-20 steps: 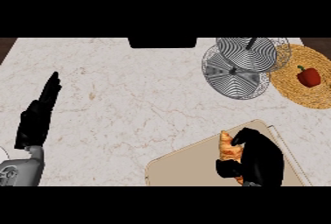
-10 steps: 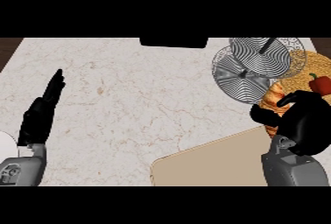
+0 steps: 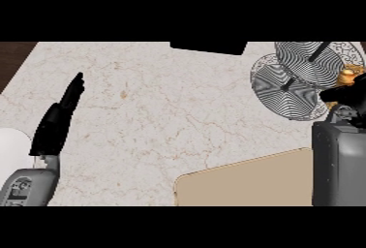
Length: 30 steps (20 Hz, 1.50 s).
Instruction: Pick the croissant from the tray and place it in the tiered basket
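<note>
Since the earlier frame, the right hand point(image 3: 343, 94) has carried the croissant point(image 3: 349, 74) off the tray point(image 3: 243, 186) to the basket point(image 3: 293, 82). Left hand point(image 3: 57, 121) rests open at the left. Right fingers curl round the croissant; releasing here, beside the basket's edge, could miss.

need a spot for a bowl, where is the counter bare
Bare marble spans the middle of the counter, between the open left hand and the tiered basket, above the tray. The right edge is crowded: basket, right hand and croissant.
</note>
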Tool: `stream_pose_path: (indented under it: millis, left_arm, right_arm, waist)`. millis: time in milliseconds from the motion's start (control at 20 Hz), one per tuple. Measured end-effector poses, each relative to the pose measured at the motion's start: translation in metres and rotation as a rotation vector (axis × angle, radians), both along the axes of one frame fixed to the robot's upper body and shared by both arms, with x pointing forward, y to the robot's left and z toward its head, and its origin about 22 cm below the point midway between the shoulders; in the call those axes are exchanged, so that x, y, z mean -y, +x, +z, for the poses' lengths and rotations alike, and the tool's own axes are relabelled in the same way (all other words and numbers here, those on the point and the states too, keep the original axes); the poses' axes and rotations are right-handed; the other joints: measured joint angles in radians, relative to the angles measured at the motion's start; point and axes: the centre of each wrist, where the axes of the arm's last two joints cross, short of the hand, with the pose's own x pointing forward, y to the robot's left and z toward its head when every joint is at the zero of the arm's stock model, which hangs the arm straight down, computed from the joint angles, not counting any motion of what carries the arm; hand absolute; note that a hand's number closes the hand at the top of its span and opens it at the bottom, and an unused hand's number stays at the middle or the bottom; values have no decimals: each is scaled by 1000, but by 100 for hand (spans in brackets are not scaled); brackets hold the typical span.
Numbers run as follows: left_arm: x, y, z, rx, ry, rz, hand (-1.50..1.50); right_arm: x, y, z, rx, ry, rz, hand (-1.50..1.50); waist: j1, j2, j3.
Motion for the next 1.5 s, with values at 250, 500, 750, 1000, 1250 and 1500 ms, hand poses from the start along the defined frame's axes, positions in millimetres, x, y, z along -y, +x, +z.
stream_pose_path:
  millis: [250, 500, 750, 1000, 1250, 1500]
  left_arm:
    - [9, 4, 1, 5, -3, -30, 0]
    - [19, 8, 2, 5, -6, -52, 0]
    - [22, 11, 3, -2, -6, -49, 0]
    - [22, 13, 2, -11, -6, -30, 0]
    - [18, 12, 0, -20, -9, -8, 0]
    - [13, 11, -3, -27, -12, 15, 0]
  right_arm:
    - [3, 26, 32, 25, -29, -110, 150]
    - [6, 53, 53, -29, -48, -189, 150]
    - [15, 75, 62, -136, -84, -287, 150]
    - [19, 92, 67, -246, -109, -374, 150]
    - [9, 107, 72, -328, -93, -387, 150]
    - [-5, 118, 74, -368, -34, -347, 150]
  waist:
    - [31, 4, 5]
    - [42, 6, 7]
    - [35, 1, 8]
    - [18, -8, 7]
    - [-1, -17, 9]
    - [-22, -24, 11]
